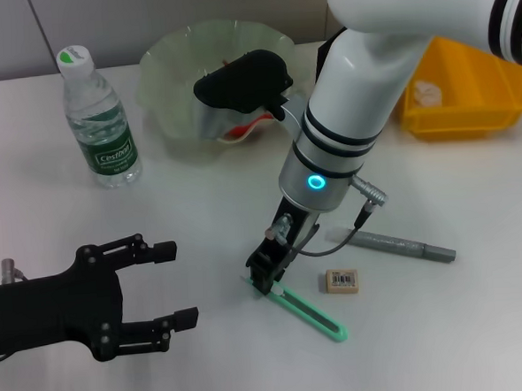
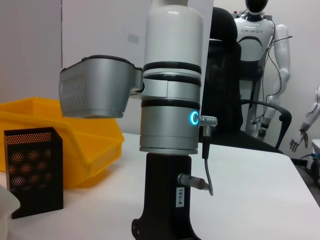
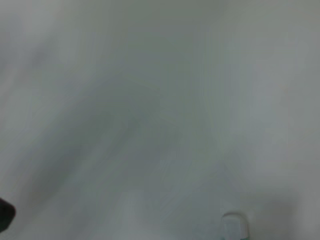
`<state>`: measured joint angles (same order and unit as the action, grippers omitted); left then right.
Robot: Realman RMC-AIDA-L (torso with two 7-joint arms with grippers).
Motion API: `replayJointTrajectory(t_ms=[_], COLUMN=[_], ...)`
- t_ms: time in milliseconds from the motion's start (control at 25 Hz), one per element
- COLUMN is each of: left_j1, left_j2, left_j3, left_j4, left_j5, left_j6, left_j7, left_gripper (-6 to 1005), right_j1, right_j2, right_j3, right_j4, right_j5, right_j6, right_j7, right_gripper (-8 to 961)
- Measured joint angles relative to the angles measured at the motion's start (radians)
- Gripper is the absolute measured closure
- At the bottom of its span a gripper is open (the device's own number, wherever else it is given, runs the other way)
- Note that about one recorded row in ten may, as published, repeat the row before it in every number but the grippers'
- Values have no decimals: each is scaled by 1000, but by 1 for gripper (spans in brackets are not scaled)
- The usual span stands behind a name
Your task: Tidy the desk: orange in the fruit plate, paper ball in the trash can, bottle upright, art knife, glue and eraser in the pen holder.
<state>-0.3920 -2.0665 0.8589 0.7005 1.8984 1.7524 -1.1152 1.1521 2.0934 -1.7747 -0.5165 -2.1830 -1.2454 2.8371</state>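
My right gripper (image 1: 266, 273) stands low over the table, shut on the far end of the green art knife (image 1: 308, 308), which lies flat. A small eraser (image 1: 340, 280) lies just right of it, and the grey glue stick (image 1: 404, 246) lies beyond that. The water bottle (image 1: 101, 117) stands upright at the back left. The green fruit plate (image 1: 169, 73) sits at the back; something orange-red in it is mostly hidden by my right wrist. My left gripper (image 1: 176, 285) is open and empty at the front left. The black mesh pen holder (image 2: 35, 172) shows in the left wrist view.
A yellow bin (image 1: 477, 102) stands at the back right with a white crumpled thing (image 1: 427, 91) inside; it also shows in the left wrist view (image 2: 85, 145) behind the pen holder. My right arm (image 2: 170, 110) fills the middle of that view.
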Motion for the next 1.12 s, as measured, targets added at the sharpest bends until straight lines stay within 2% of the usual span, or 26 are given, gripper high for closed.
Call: replayJointTrajectory(t_ms=[200, 280, 320, 440, 480, 520, 600, 680, 720, 760, 800, 840, 880, 920, 960, 1120], left_j1=[0, 2, 2, 3, 2, 2, 2, 1, 1, 1, 1, 1, 1, 1, 0, -3], left_j2=[0, 0, 0, 0, 0, 0, 0, 0, 0, 0, 0, 0, 0, 0, 0, 0], left_j3=[-3, -7, -7, -8, -8, -8, -8, -9, -9, -9, -10, -11, -13, -13, -14, -18], left_j4=[0, 0, 0, 0, 0, 0, 0, 1, 1, 1, 0, -1, -9, -9, -14, -26], left_j5=[1, 0, 0, -3, -4, -4, -5, -6, -6, -6, -7, -8, -8, -8, -8, -9], left_j6=[-1, -2, -2, -3, -6, -6, -9, -12, -12, -13, -14, -14, -15, -15, -16, -21], left_j7=[0, 0, 0, -1, -2, -2, -2, -5, -5, -5, -6, -6, -6, -6, -6, -5], left_gripper=[172, 172, 172, 172, 172, 172, 172, 172, 172, 172, 172, 172, 172, 172, 172, 172], right_j1=[-46, -98, -98, -154, -200, -200, -241, -302, -302, -338, -338, -354, -374, -374, -382, -384], right_j2=[-8, -16, -16, -16, -15, -15, -17, -24, -24, -32, -32, -37, -42, -42, -44, -46], right_j3=[11, 58, 58, 171, 249, 249, 311, 421, 421, 495, 495, 537, 626, 626, 697, 775], right_j4=[-79, -162, -162, -261, -355, -355, -443, -589, -589, -666, -666, -703, -751, -751, -769, -775], right_j5=[-7, -39, -39, -143, -216, -216, -259, -314, -314, -324, -324, -324, -318, -318, -308, -301], right_j6=[-25, -55, -55, -114, -159, -159, -201, -256, -256, -271, -271, -273, -273, -273, -267, -235], right_j7=[2, 5, 5, 3, 1, 1, -2, -25, -25, -53, -53, -70, -120, -120, -178, -253], right_gripper=[800, 800, 800, 800, 800, 800, 800, 799, 799, 799, 799, 799, 799, 799, 799, 799])
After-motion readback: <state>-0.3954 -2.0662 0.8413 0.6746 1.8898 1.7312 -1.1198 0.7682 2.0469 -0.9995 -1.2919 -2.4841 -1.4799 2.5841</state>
